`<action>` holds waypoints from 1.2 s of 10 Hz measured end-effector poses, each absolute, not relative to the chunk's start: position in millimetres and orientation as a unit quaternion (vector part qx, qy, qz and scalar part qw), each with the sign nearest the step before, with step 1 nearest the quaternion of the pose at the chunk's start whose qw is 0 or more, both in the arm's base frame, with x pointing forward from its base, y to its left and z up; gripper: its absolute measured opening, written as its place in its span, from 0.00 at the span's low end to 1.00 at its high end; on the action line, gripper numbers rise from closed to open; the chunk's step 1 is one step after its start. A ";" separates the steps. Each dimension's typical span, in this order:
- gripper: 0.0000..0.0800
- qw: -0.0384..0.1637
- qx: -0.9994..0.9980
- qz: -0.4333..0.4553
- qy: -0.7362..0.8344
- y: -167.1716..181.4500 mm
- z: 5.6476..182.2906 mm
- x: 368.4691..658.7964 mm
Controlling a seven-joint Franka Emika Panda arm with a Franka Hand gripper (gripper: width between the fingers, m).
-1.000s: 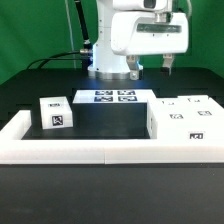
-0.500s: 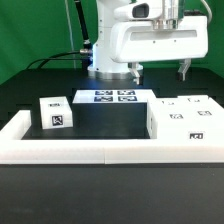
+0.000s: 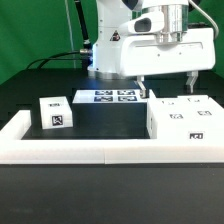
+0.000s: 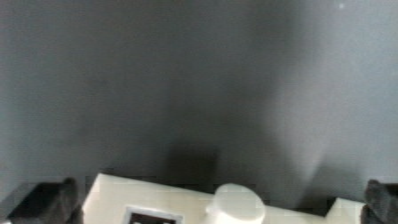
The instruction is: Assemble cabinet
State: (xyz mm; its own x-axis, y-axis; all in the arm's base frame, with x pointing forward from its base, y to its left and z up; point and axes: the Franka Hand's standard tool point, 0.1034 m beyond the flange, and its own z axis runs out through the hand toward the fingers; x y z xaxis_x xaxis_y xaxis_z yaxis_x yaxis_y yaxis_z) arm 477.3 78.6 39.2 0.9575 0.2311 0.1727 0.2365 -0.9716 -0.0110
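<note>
**Exterior view.** The white arm fills the upper centre and upper right of the frame. Its gripper hangs with the jaws spread wide apart and holds nothing. It is just above the far side of the large cabinet block.

The block rests on the black table at the exterior view's right, close beside the low white border wall. A small white cube, with a tag on its front, stands well apart from the block at the exterior view's left, inside the same wall. The marker board lies flat behind, near the arm's base.

**Wrist view.** Two dark fingers flank a white part of the block without touching it. That face carries a square tag and what appears to be a rounded knob, though the picture is blurred.
</note>
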 end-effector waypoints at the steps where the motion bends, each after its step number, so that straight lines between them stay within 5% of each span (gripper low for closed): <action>1: 1.00 0.018 -0.990 -0.086 -0.109 77.0 31.3 481.8; 7: 1.00 0.018 -0.989 -0.084 -0.119 77.4 28.5 482.4; 12: 1.00 0.029 -0.993 -0.095 -0.056 89.5 7.1 477.3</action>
State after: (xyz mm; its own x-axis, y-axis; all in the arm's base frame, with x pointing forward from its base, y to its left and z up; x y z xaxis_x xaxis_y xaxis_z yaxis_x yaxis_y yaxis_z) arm 477.3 89.5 7.1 0.9755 0.1063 0.1927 0.1174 -0.9920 -0.0472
